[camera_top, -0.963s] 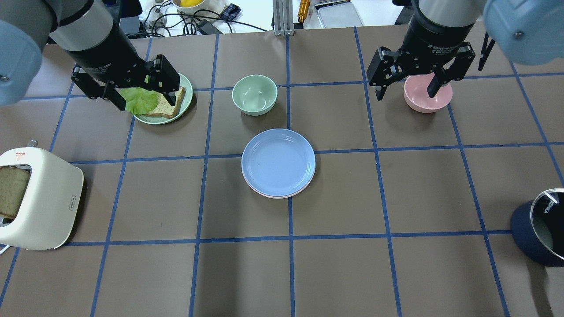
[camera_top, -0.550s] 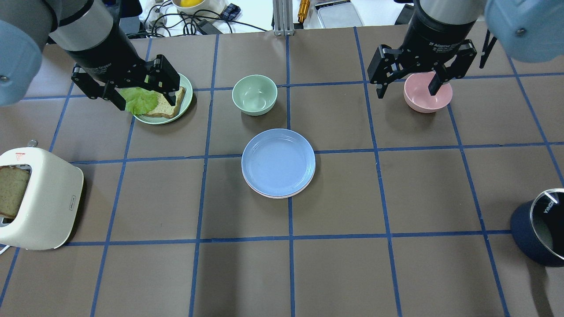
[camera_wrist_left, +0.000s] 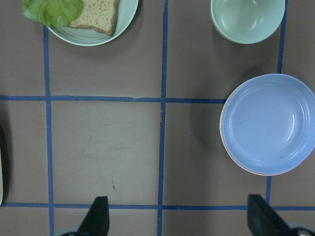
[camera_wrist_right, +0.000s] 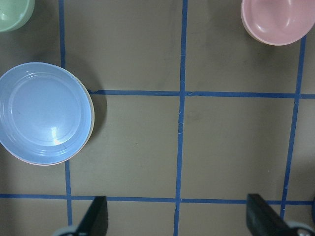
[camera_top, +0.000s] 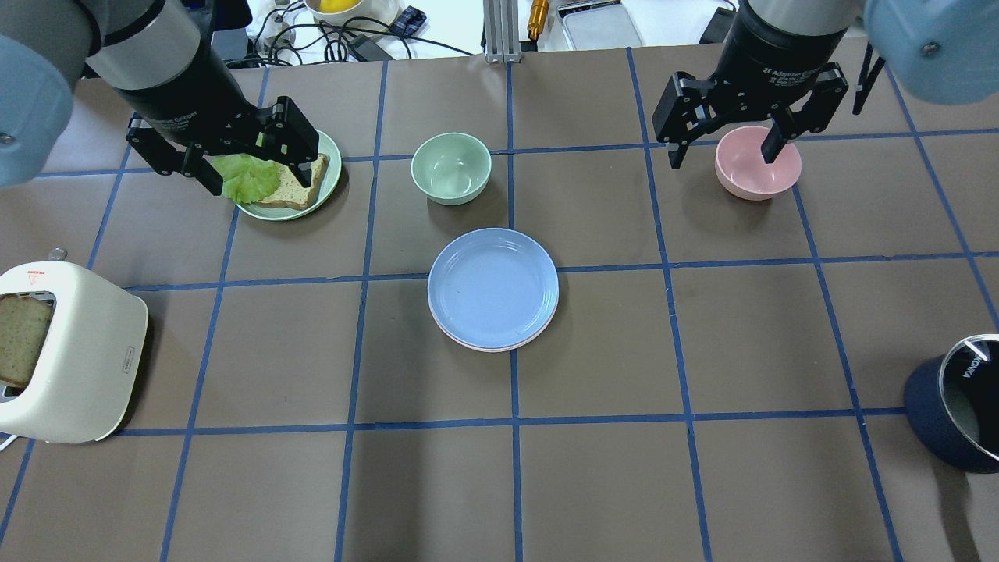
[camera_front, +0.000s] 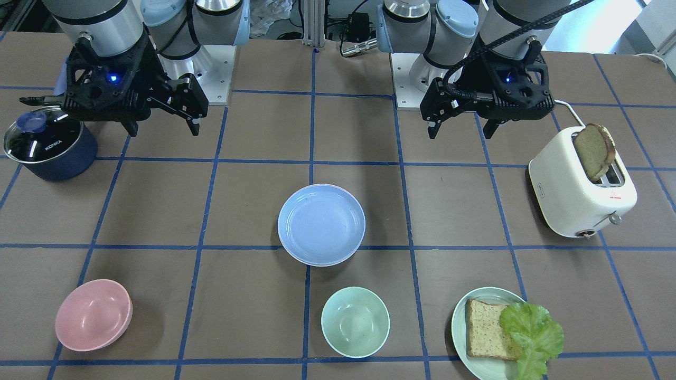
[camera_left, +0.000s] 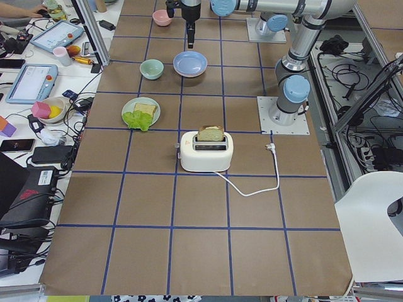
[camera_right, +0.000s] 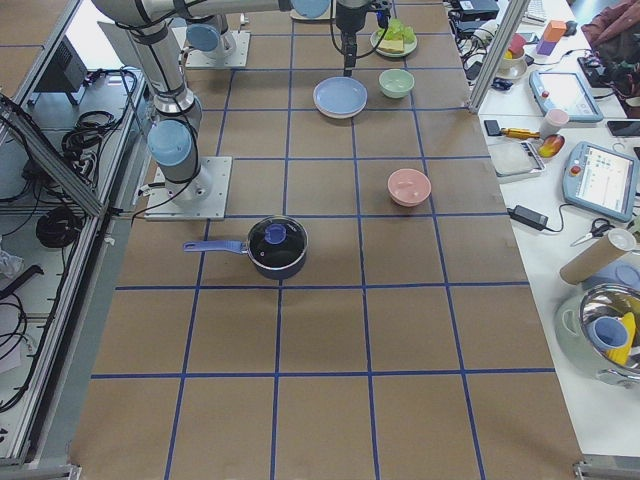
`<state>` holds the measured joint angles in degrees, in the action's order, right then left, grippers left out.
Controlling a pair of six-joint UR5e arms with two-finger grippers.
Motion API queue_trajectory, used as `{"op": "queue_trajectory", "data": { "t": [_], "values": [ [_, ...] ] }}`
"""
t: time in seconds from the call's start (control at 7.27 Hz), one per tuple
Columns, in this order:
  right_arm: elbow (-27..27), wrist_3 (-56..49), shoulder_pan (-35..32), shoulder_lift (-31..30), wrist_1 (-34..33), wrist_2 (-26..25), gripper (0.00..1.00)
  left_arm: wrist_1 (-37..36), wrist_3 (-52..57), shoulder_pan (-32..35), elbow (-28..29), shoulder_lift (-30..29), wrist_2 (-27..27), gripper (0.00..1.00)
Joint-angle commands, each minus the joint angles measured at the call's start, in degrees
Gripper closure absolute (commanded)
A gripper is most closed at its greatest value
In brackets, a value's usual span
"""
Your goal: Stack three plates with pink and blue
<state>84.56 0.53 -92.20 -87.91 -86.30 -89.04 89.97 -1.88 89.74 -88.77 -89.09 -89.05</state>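
The three plates sit in one stack at the table's middle. The light blue plate (camera_top: 493, 287) is on top, and it also shows in the front view (camera_front: 321, 224). The pale pink plate's rim (camera_top: 499, 346) peeks out beneath it. The cream-white plate is hidden under them. My left gripper (camera_top: 254, 168) is open and empty, hovering high between the toaster and the plate stack. My right gripper (camera_top: 722, 160) is open and empty, high between the plate stack and the dark pot. Both wrist views look down on the stack (camera_wrist_left: 268, 123) (camera_wrist_right: 44, 110) from far above.
A pale green plate (camera_top: 273, 212) with bread and lettuce is back left. A mint bowl (camera_top: 451, 168) stands behind the stack. A pink bowl (camera_top: 749, 179) is back right. A cream toaster (camera_top: 70, 351) with bread is at the left edge, a dark pot (camera_top: 956, 414) at the right edge.
My right gripper has drifted slightly toward the back of the table, still open. The left gripper and the plate stack have not moved.
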Motion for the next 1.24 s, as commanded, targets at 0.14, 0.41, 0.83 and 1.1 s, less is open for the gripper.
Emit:
{"op": "queue_trajectory", "data": {
  "t": [0.14,0.41,0.83,1.1],
  "values": [
    [-0.10,-0.09,0.00,-0.42,0.17,-0.08,0.00,-0.06,0.13,-0.18,0.18,-0.03,0.02,0.00],
    [0.34,-0.09,0.00,-0.51,0.26,-1.39,0.00,-0.06,0.13,-0.18,0.18,-0.03,0.11,0.00],
    [0.17,-0.18,0.00,-0.60,1.75,-1.40,0.00,-0.06,0.21,-0.88,0.44,-0.03,0.28,0.00],
    [0.25,-0.26,0.00,-0.60,1.75,-1.40,0.00,0.11,0.21,-0.79,0.44,-0.03,0.28,0.00]
  ]
}}
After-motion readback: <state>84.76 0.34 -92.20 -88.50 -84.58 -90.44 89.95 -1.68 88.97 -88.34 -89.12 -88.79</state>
